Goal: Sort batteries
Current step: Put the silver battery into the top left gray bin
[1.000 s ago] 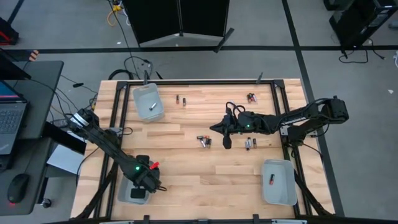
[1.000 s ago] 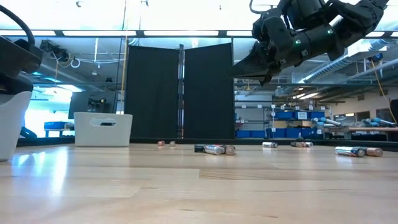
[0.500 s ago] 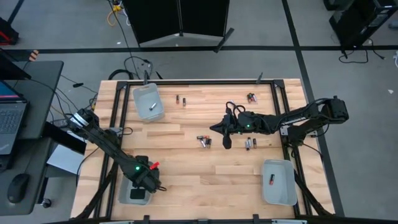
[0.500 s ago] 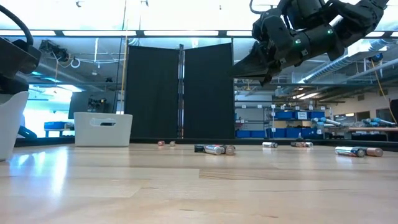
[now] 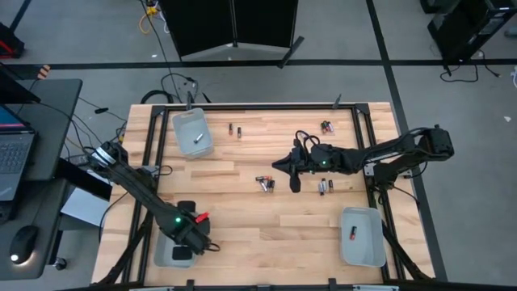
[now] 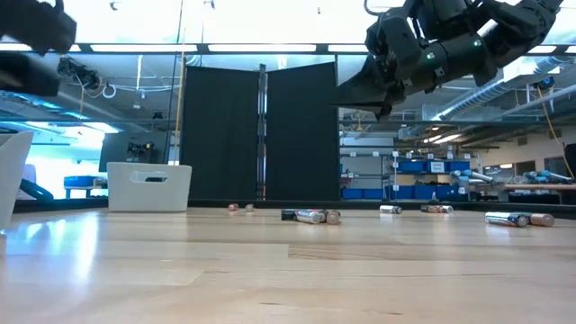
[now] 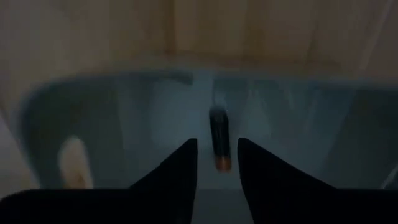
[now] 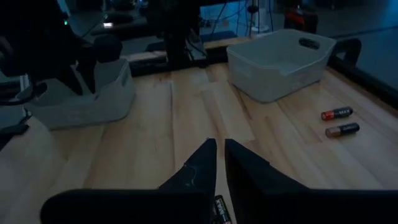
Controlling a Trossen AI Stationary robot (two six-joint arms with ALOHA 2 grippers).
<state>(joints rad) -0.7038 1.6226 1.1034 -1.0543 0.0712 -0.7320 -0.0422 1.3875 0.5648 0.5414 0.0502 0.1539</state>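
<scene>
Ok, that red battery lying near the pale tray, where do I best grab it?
Grip the red battery across the middle of its barrel, coming straight down from above. It lies flat on the table, so only its rounded sides are free. The gap to the copper-ended battery beside it probably leaves room for one finger.

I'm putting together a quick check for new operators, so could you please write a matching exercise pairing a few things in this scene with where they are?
Things:
1. left gripper
2. right gripper
3. far-left tray
4. near-right tray

Places:
A. high above the table's middle, near loose batteries
B. holds a battery with a red end
C. over the near-left tray, a dark battery lying below its parted fingers
D. holds one silver battery

Pairs: 1-C, 2-A, 3-D, 4-B
</scene>
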